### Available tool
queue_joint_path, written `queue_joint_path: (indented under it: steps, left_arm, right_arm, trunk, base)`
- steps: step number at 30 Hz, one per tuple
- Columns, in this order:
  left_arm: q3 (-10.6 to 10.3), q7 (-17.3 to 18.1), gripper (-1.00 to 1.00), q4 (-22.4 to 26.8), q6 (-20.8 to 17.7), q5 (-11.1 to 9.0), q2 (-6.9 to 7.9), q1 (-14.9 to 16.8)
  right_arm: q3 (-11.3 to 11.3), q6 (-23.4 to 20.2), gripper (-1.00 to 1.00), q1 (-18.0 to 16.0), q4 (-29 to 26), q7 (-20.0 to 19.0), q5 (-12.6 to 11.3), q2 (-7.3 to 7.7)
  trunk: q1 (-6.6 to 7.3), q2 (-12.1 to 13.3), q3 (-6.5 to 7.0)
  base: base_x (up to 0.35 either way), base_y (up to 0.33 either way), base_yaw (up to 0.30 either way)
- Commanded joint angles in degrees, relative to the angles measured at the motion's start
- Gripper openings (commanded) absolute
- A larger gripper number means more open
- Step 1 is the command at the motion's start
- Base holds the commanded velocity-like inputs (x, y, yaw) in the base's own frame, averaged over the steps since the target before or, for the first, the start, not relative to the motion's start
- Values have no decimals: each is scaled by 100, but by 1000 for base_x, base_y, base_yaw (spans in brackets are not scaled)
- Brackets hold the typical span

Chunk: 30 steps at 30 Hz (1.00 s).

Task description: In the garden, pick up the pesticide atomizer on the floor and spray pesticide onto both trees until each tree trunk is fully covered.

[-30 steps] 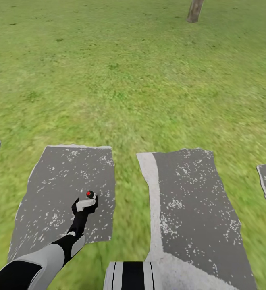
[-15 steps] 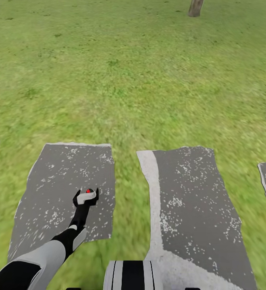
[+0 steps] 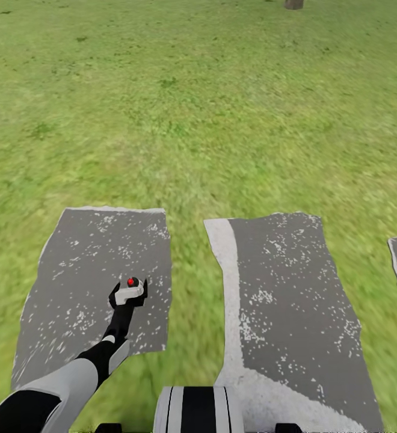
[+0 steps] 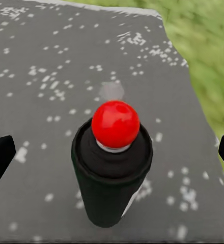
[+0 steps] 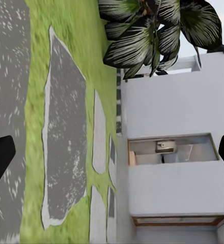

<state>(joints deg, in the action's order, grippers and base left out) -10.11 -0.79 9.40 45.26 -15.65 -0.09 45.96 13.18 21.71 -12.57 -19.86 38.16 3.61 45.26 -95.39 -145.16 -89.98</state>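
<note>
The pesticide atomizer (image 3: pixel 130 281) is a small black can with a round red top, standing upright on a grey stone slab (image 3: pixel 72 258). In the left wrist view the atomizer (image 4: pixel 112 178) stands between the two black fingertips, with a gap on each side. My left gripper (image 3: pixel 129 290) is open around it, reaching down from the lower left; the wrist view gives the left gripper (image 4: pixel 113 155) wide apart. My right gripper (image 5: pixel 113 155) is open with nothing between its fingers. One grey-brown tree trunk (image 3: pixel 293 4) shows at the far top edge of the lawn.
A second, larger stone slab (image 3: pixel 295 288) lies right of the first, with grass between them and more slabs at both edges. The robot's base (image 3: pixel 198 410) is at the bottom. The right wrist view shows a white building (image 5: pixel 173 112) and a palm (image 5: pixel 152 30).
The head camera has shifted, so the slabs and trunk sit higher in the picture. The left gripper stays at the atomizer, whose red top shows a little more than half a second ago.
</note>
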Motion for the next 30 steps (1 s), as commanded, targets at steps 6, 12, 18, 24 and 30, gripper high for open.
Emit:
queue_joint_path:
  steps: [6, 12, 18, 24, 30]
  left_arm:
    - [0, 0, 100, 0, 0, 1, 0, 0]
    - [0, 0, 100, 2, 0, 1, 0, 0]
    - [0, 0, 100, 6, 0, -1, 0, 0]
    - [0, 0, 100, 9, 0, -3, 0, 0]
    - [0, 0, 100, 9, 0, -5, 0, 0]
  right_arm:
    - [0, 0, 100, 0, 0, -1, 0, 0]
    - [0, 0, 100, 0, 0, 0, 0, 0]
    - [0, -1, 100, 0, 0, 0, 0, -2]
    - [-1, 0, 100, 0, 0, 2, 0, -7]
    - [-3, 0, 100, 0, 0, -1, 0, -6]
  trunk:
    - [-8, -4, -67]
    - [-15, -8, -134]
    - [-23, -12, -200]
    - [-23, -12, -200]
    - [-23, -12, -200]
  base:
    - [0, 0, 0]
    - [0, 0, 0]
    - [0, 0, 0]
    - [34, 18, 0]
    - [69, 32, 0]
